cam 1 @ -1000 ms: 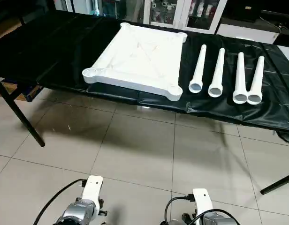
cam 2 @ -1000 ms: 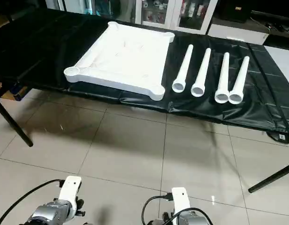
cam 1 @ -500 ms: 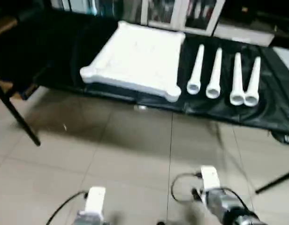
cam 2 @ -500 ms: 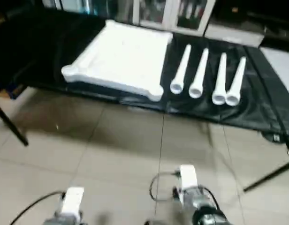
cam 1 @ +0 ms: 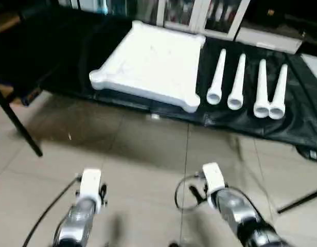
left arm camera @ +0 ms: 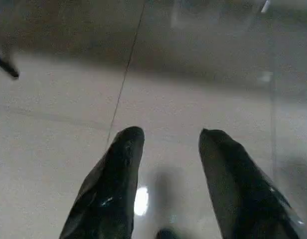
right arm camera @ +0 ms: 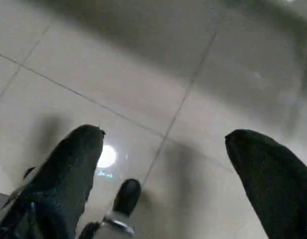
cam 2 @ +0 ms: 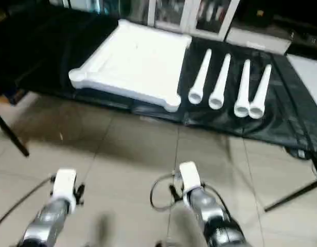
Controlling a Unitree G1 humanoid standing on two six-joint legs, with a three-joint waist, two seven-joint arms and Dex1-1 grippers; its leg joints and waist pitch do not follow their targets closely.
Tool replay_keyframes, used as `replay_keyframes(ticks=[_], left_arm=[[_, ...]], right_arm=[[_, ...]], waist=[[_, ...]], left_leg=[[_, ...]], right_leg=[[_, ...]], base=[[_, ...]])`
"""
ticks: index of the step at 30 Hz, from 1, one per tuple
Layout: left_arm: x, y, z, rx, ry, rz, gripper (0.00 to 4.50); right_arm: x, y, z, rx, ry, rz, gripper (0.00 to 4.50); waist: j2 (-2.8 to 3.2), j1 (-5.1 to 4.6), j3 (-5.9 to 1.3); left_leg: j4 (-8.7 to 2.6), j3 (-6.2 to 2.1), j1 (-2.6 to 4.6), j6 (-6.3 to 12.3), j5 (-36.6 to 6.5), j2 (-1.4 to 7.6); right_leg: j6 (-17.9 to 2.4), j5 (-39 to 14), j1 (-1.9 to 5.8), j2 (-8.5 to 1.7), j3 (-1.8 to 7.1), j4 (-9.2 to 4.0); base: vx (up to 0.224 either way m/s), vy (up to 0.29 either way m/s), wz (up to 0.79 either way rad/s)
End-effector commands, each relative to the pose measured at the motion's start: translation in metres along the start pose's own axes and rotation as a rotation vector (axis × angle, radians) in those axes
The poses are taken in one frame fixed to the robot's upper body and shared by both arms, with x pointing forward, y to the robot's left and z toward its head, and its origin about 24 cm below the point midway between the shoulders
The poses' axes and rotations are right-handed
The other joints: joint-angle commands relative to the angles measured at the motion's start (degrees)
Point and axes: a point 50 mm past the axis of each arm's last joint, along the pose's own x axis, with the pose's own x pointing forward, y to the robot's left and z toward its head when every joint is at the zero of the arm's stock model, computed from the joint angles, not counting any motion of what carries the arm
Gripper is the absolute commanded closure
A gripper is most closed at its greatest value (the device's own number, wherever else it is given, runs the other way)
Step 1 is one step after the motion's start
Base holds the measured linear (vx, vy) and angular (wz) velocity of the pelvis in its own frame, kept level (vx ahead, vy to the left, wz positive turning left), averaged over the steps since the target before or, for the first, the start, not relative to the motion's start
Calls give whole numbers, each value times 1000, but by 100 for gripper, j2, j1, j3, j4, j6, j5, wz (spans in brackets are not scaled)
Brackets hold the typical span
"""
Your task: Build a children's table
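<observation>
So nothing's been picked up yet. The left gripper [left arm camera: 168, 137] is seen with its fingers apart and nothing between them, hanging over bare floor tile [cam 1: 148, 149], well short of the black-covered tabletop [cam 1: 60, 51]. The white square panel [cam 1: 151, 64] is laid ribbed side up toward the left of that tabletop, with its near corner sockets right at the front edge. To its right, four white legs [cam 1: 237, 82] are lined up side by side, wide open ends facing the robot; the two rightmost look to be touching. The right gripper [right arm camera: 163, 134] is held wide apart, also empty, over the floor. The step in hand is probably the reach for a first leg, so the right arm should be brought forward to them. A leg is best taken across its shaft near the middle, because the tube is tapered and could slip. There's plenty of open floor in front, but the black frame struts [cam 1: 17, 123] at both sides should be given room, and the panel shouldn't be nudged off the front edge.
</observation>
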Motion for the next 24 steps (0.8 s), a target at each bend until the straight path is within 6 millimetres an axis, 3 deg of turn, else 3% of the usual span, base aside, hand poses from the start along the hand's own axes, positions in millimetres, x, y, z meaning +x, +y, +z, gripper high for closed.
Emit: replay_keyframes(ticks=[1,4,5,6,7,8,10,11,13,14,15,18,20,21,24], left_arm=[[-11,-2,18,-17,-120,-36,203],[-31,0,28,-31,-216,-44,170],[-39,0,32,-40,-248,-47,161],[-47,1,40,-38,-294,-43,156],[-54,1,46,-30,-329,-37,145],[-67,1,61,-13,-403,-22,132],[-71,1,66,-13,-425,-19,116],[-76,0,72,-25,-445,-22,113],[-84,-3,87,-49,-487,-37,105],[-86,-4,95,-47,-506,-28,80],[-87,-4,99,-43,-513,-21,73],[-86,-2,114,5,-534,7,69],[-89,1,123,47,-550,43,36],[-91,3,127,19,-564,61,32],[-99,13,137,-79,-621,140,30]], right_arm=[[-10,-11,7,-55,-79,-4,0],[-29,-19,12,-37,-175,-25,0],[-36,-21,15,-27,-209,-39,0],[-48,-24,21,3,-269,-63,0],[-58,-25,26,27,-318,-76,0],[-77,-27,40,23,-406,-117,0],[-83,-28,45,21,-434,-132,0],[-90,-28,53,31,-470,-144,0],[-107,-31,73,56,-561,-183,0],[-115,-33,84,55,-598,-207,0],[-120,-33,90,53,-612,-220,0],[-137,-34,115,60,-701,-259,0],[-150,-34,131,88,-760,-283,0],[-155,-34,137,90,-779,-288,0],[-165,-35,150,98,-816,-306,0]], waist=[[96,65,-282],[63,125,-230],[136,154,-196],[91,148,-178],[165,168,-162],[168,160,-127],[137,136,-129],[186,91,-133],[255,83,-131],[297,80,-137],[259,63,-128],[300,40,-158],[298,50,-209],[330,61,-213],[328,73,-245]], left_leg=[[-550,-234,91,898,640,658],[-616,-219,93,726,181,670],[-674,-225,93,557,-300,676],[-711,-226,104,304,-780,695],[-736,-240,86,184,-953,701],[-795,-258,86,-104,-1442,715],[-803,-262,100,-251,-1661,698],[-807,-260,97,-349,-1709,659],[-812,-300,62,-441,-1619,649],[-802,-302,49,-458,-1520,627],[-792,-294,41,-454,-1406,612],[-744,-270,49,-420,-1086,552],[-687,-267,41,-308,-568,528],[-668,-263,42,-238,-226,527],[-603,-236,51,-132,300,514]], right_leg=[[-1737,91,226,-435,288,-179],[-1571,-257,217,-381,308,-247],[-1457,-647,217,-370,327,-301],[-1319,-989,200,-372,342,-356],[-1228,-1059,221,-379,362,-372],[-971,-1379,201,-341,362,-414],[-825,-1597,182,-317,361,-438],[-731,-1628,166,-272,362,-444],[-656,-1494,194,-287,385,-408],[-623,-1384,196,-274,385,-402],[-581,-1304,197,-252,405,-402],[-559,-1118,197,-174,459,-396],[-633,-541,244,-186,464,-318],[-726,-174,268,-187,463,-278],[-1019,442,306,-163,454,-207]], base=[[0,0,0],[0,0,0],[0,0,0],[0,0,0],[0,0,0],[0,0,0],[0,0,0],[0,0,0],[0,0,0],[0,0,0],[0,0,0],[0,0,0],[0,0,0],[0,0,0],[0,0,0]])
